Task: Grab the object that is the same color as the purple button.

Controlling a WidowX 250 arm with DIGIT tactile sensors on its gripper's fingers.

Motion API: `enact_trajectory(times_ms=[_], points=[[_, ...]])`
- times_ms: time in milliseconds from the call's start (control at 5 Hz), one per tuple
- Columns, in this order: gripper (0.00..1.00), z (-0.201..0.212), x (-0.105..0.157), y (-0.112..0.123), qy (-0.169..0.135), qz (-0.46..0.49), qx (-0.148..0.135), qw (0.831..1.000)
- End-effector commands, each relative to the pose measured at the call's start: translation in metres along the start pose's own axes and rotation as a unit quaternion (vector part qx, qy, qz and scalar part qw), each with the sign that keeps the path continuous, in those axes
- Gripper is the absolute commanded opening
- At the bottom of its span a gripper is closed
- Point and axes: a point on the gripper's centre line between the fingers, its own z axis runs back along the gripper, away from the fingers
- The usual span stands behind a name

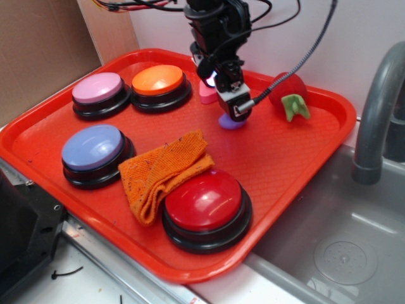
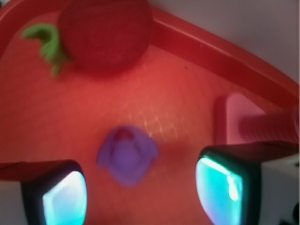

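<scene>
Presently, reading the exterior view from the left: a pink-lilac button and an orange button sit at the back of the red tray, with the purple button in front of them. An orange cloth lies folded between the purple button and a red button, touching the red one. Further right, the gripper hangs low over the purple rubber duck, which rests on the tray floor behind the cloth. A pink plastic bolt lies just beside the duck on the far side, partly hidden by the arm. A red plush strawberry sits near the back right rim. A grey faucet stands off the tray.

Wrist view, same order: the left pad, the duck, the right pad. The jaws stand apart, with the duck between them but slightly ahead of the pads; neither pad touches it. The beak end points toward the strawberry; the bolt lies to the right.

Handling judgement: the duck looks very light, soft and springy, with a smooth rounded skin, so it may squirt out under an off-centre squeeze. Best hold is probably across the widest part of the body, low down, with pads square to its flanks. Its small size leaves little margin; the neighbouring bolt could be caught by the right finger.
</scene>
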Motion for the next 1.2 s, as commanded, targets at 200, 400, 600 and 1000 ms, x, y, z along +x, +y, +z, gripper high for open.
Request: enact_trajectory(times_ms=[200,400,600,1000], points=[[1.0,-0.021,0.009,-0.001,0.007,-0.032,-0.018,0.999],[1.0,-0.023,0.007,-0.001,0.013,-0.026,-0.016,0.999],[0.42,-0.024,0.006,-0.001,0.005,-0.019,-0.018,1.0],[0.0,-0.004,0.006,0.007,0.018,-0.008,-0.035,0.999]])
